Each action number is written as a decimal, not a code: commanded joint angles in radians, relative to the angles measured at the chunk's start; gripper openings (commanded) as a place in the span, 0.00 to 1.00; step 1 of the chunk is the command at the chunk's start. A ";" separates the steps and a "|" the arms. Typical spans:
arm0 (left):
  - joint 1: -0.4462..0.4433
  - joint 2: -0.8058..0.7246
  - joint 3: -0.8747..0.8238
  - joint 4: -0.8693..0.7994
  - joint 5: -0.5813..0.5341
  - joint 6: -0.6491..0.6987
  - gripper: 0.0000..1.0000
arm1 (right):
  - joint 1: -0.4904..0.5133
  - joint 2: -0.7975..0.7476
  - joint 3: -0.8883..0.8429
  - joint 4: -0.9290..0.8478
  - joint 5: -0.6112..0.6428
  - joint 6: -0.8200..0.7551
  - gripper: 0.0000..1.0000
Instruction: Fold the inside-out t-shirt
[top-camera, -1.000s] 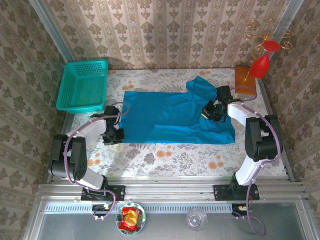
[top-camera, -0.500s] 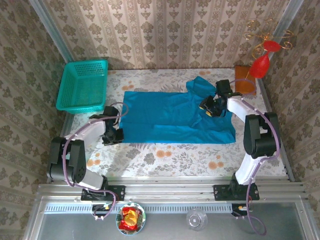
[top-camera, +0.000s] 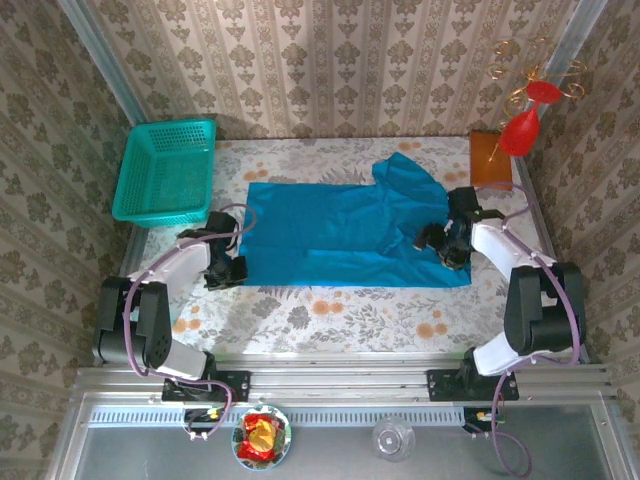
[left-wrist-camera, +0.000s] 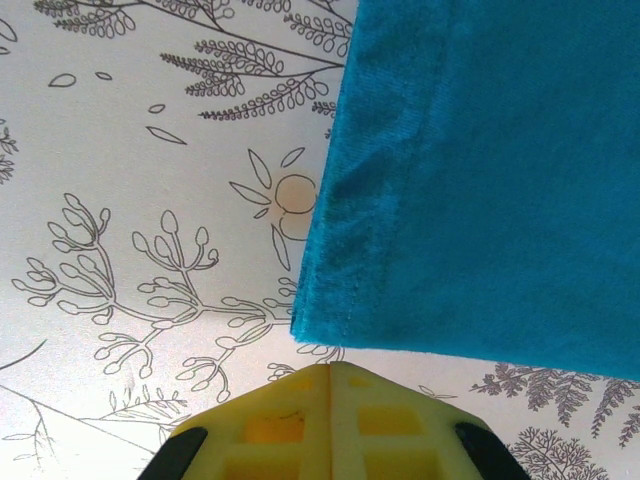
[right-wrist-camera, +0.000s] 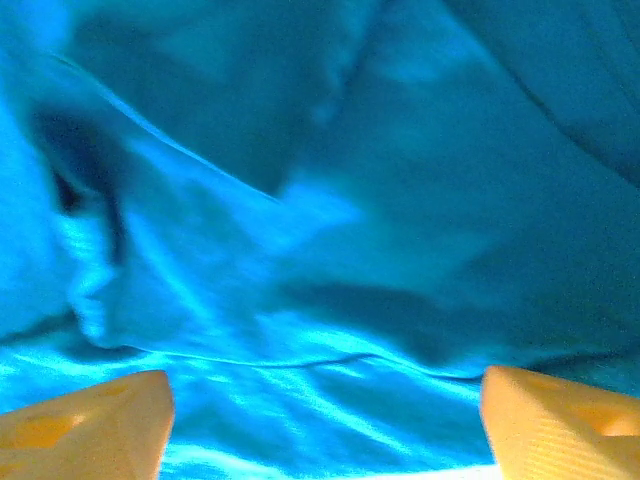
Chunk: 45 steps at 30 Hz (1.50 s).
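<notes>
The gripper (right-wrist-camera: 322, 428) hangs spread wide over the t-shirt (right-wrist-camera: 330, 220), rumpled blue folds lying between its yellow fingertips (right-wrist-camera: 85, 425).

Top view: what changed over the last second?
The right tool opened, apparently letting go of the shirt, and shifted rightward and nearer over the cloth. The left tool stayed shut just off the shirt's near-left corner. The shirt and the basket lie as before.
</notes>
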 joint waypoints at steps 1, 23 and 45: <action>-0.008 -0.001 -0.010 0.009 0.026 -0.029 0.08 | -0.062 -0.024 -0.077 0.064 0.004 -0.023 0.86; 0.020 -0.022 -0.041 0.016 0.022 -0.036 0.08 | -0.174 -0.063 -0.081 0.183 -0.255 0.016 0.88; 0.042 -0.025 -0.047 0.011 0.028 -0.033 0.08 | -0.119 -0.007 -0.002 0.141 -0.113 0.085 0.81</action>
